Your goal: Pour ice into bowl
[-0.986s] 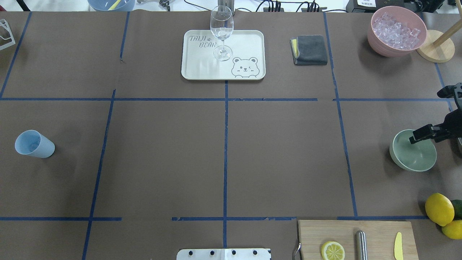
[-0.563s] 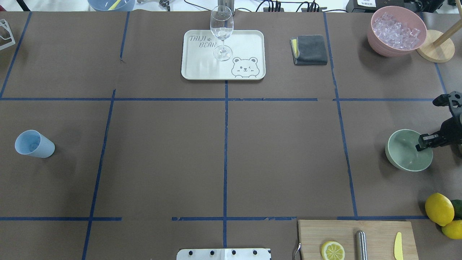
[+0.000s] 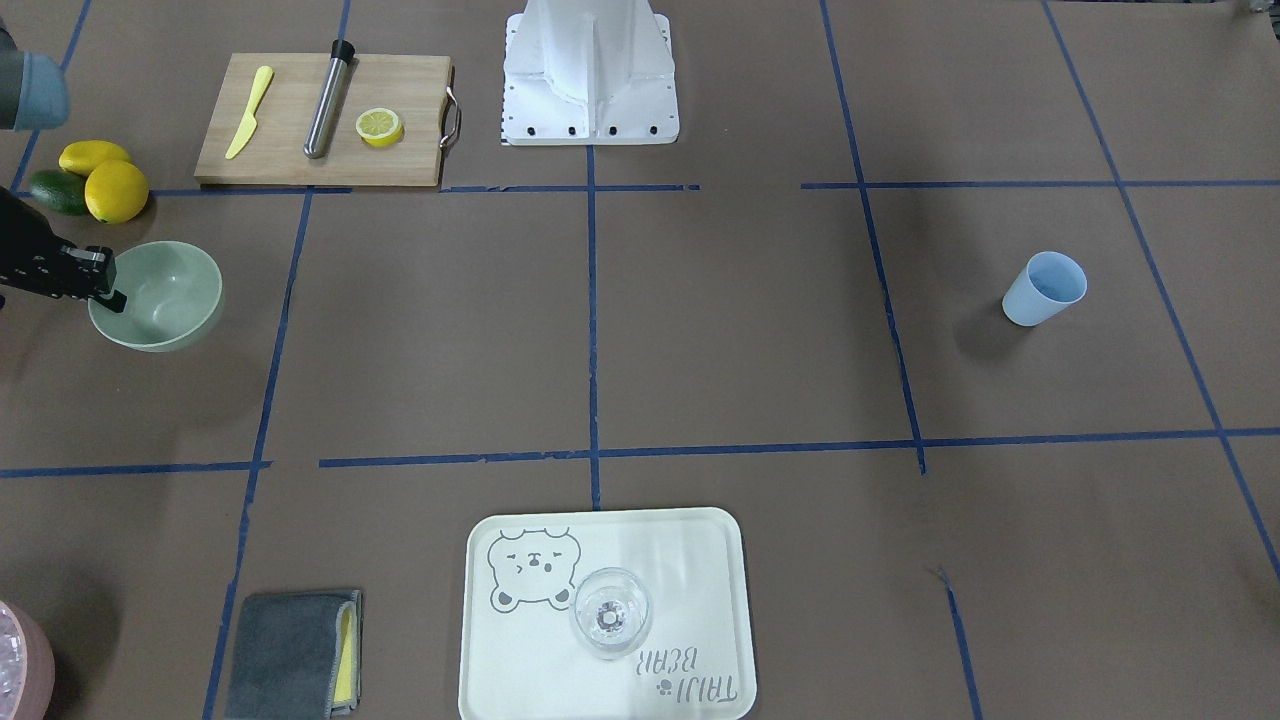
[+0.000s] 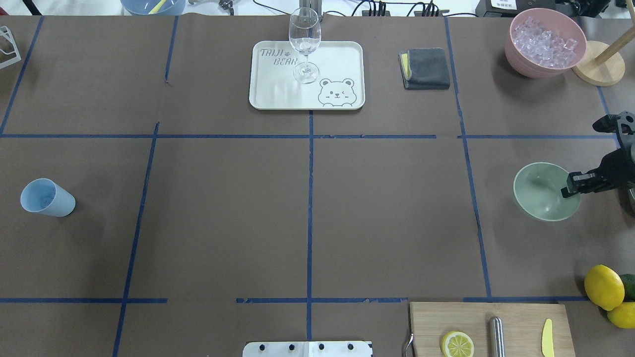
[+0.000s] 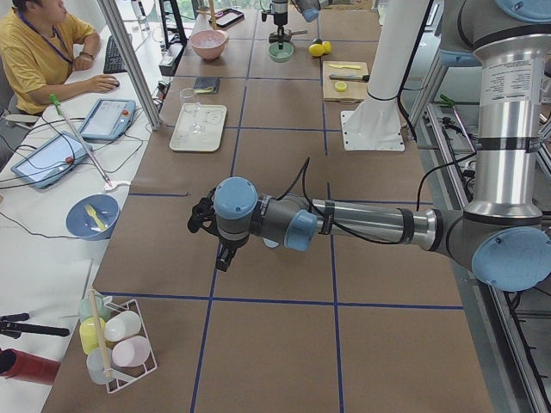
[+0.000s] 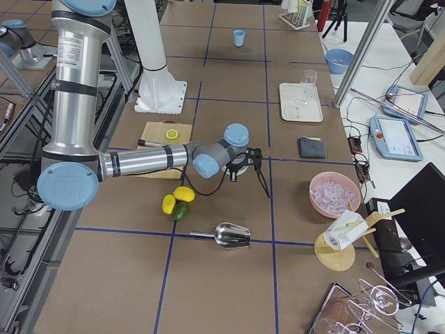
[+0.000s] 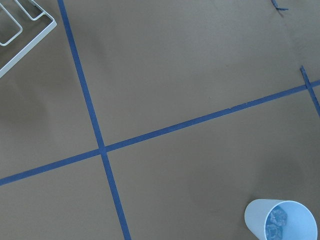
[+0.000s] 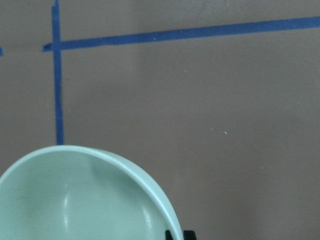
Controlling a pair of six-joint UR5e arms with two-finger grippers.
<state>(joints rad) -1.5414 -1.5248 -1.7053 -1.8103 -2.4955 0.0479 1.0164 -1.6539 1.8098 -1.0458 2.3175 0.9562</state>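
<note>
The bowl (image 4: 538, 194) has moved a little toward the middle of the counter (image 4: 387, 208) since a moment ago. It went together with the right jaws, which pinch its rim on the outer side (two black tips sit at the rim in the wrist view). The ice (image 7: 274, 223) lies in the blue cup (image 4: 47, 198), well apart on the left. The left jaws show only from the side, so I cannot tell their state.

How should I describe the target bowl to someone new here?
Just above the table, at the robot's right, the bowl is between the full pink bowl and the lemons. Unlike the pink one, it is pale green and empty, with the right gripper at its rim.
</note>
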